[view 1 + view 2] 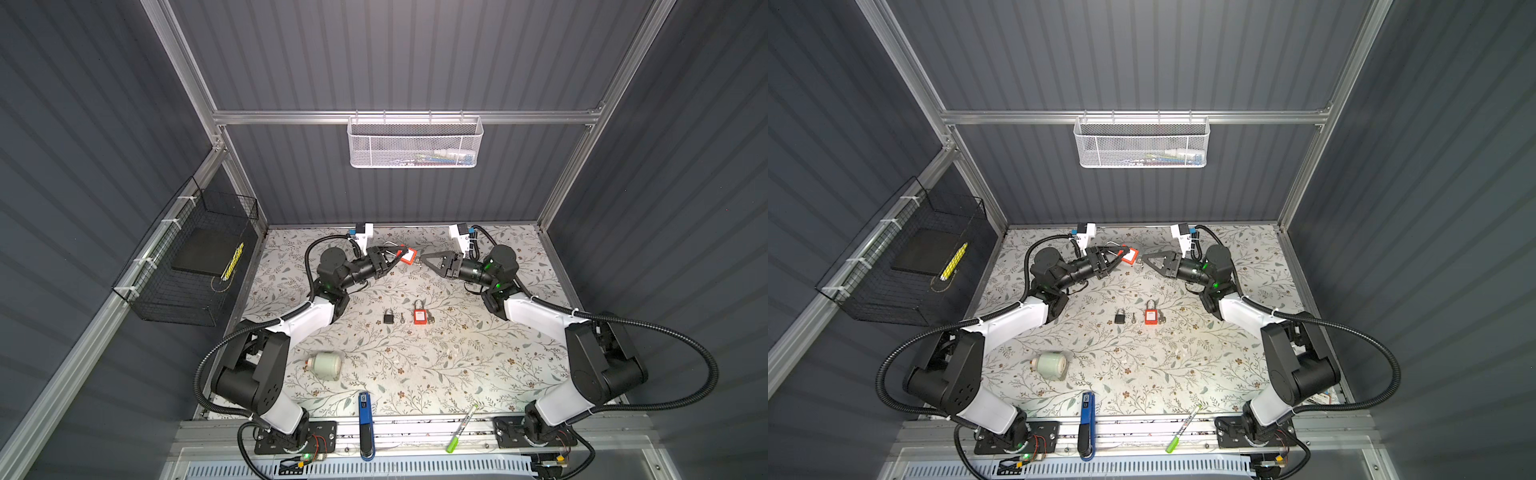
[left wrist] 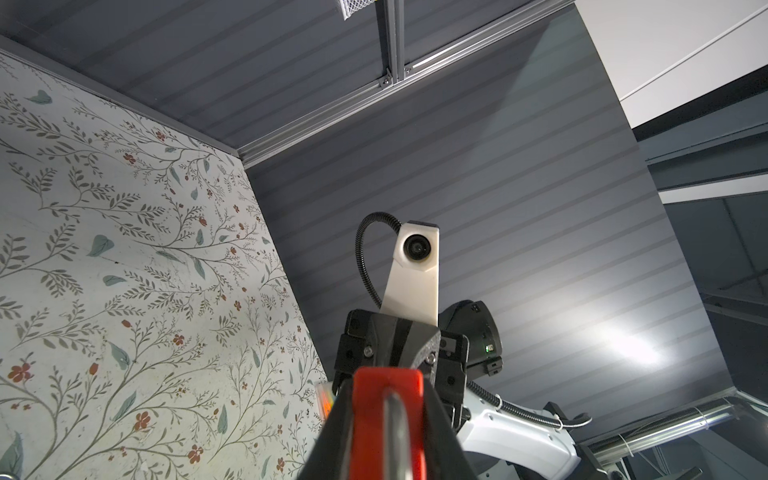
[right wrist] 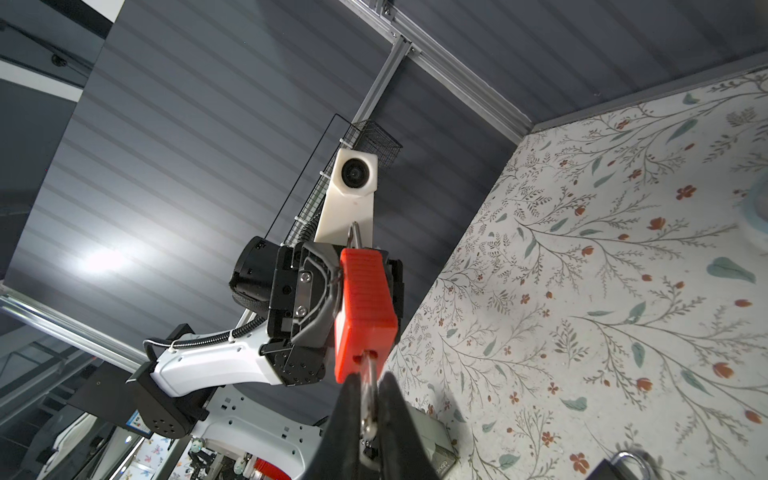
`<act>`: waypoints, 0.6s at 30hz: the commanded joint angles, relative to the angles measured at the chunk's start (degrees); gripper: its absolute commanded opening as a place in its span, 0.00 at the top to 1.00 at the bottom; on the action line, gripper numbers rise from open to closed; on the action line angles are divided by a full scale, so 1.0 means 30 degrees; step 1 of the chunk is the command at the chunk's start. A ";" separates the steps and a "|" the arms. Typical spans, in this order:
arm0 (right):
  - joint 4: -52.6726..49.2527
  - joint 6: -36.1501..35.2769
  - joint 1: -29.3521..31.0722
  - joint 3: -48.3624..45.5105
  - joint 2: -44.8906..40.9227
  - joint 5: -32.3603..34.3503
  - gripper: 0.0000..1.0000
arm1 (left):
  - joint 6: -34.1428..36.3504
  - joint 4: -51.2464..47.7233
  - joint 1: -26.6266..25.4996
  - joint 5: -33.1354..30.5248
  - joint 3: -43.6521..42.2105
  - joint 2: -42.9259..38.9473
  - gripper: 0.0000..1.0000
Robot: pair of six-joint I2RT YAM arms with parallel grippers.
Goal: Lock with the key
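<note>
A red padlock (image 1: 410, 257) (image 1: 1129, 254) hangs above the back of the table, and my left gripper (image 1: 399, 254) (image 2: 386, 388) is shut on its body. Its silver shackle (image 2: 395, 432) points back toward the left wrist. In the right wrist view the padlock (image 3: 363, 307) faces me bottom first. A silver key (image 3: 368, 376) sticks out of its keyhole. My right gripper (image 3: 369, 384) (image 1: 422, 259) is closing on that key's head, with its black fingers (image 3: 351, 399) on both sides.
On the floral table (image 1: 478, 365) lie a small black padlock (image 1: 388, 316), a loose key (image 1: 402, 319) and a second red padlock (image 1: 419, 313). A pale green jar (image 1: 326, 365) lies front left. A blue tool (image 1: 365, 419) and a green marker (image 1: 461, 430) sit at the front edge.
</note>
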 commanded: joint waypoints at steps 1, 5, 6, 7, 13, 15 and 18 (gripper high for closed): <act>0.1343 0.0390 0.0097 0.0575 0.0294 -0.0543 0.89 | 0.0301 0.0546 -0.0136 0.0258 0.0436 -0.0313 1.00; 0.1429 0.0561 0.0180 0.0633 0.0398 -0.0664 0.97 | 0.0274 0.0602 -0.0134 0.0258 0.0354 -0.0303 1.00; 0.1324 0.0544 0.0202 0.0653 0.0371 -0.0733 1.00 | 0.0283 0.0624 -0.0143 0.0233 0.0354 -0.0348 1.00; 0.1213 0.0463 0.0202 0.0662 0.0319 -0.0807 1.00 | 0.0300 0.0631 -0.0143 0.0233 0.0328 -0.0375 1.00; 0.0619 -0.0124 0.0100 0.0118 -0.0416 -0.0406 1.00 | 0.0381 0.0544 -0.0151 0.0174 0.0264 -0.0485 1.00; 0.0619 -0.0185 0.0005 -0.0208 -0.0675 -0.0350 1.00 | 0.0391 0.0514 -0.0151 0.0127 0.0268 -0.0501 1.00; 0.0619 -0.0271 -0.0255 -0.0828 -0.1087 -0.0346 1.00 | 0.0419 0.0514 -0.0151 0.0143 0.0261 -0.0568 1.00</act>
